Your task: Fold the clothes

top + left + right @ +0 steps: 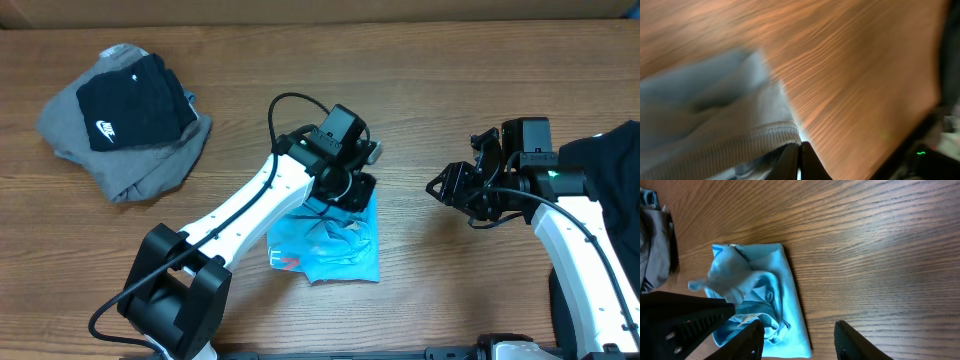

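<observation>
Well, your left claw [799,152] is pinched shut on the light blue T-shirt [335,245] — bunched on the wood-grain table [420,70]; your right claw [799,340] hangs open, empty.

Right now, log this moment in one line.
left gripper shut on blue T-shirt | right gripper open, empty | grey-black pile far left

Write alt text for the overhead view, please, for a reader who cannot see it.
The left gripper is shut on a crumpled light blue T-shirt at the middle of a wooden table. The right gripper hangs open beside it; a grey and black Nike pile lies at far left.
</observation>
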